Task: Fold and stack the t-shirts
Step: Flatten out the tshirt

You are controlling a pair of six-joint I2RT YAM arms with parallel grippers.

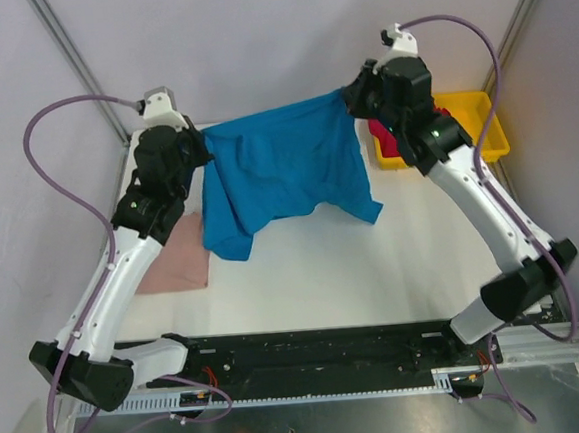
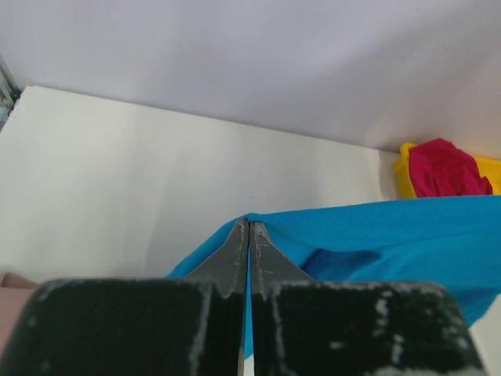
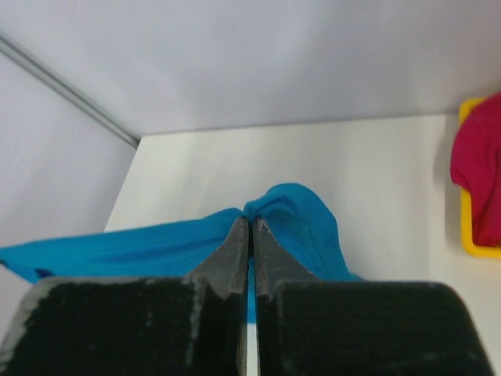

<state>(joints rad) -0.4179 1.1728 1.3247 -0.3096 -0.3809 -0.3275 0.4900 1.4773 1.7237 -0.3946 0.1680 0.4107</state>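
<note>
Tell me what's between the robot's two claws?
The blue t-shirt stretches between the left gripper and right gripper, each pinching an edge; the top view shows it.

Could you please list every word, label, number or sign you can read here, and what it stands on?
None can be read: the blue shirt, pink shirt, red shirt, yellow tray, left arm and right arm show no legible writing.

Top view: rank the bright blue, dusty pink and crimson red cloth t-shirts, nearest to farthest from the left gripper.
1. Bright blue cloth t-shirt: pinched in the left gripper.
2. Dusty pink cloth t-shirt: flat on the white table, near left.
3. Crimson red cloth t-shirt: in the yellow plastic tray, far right.
</note>
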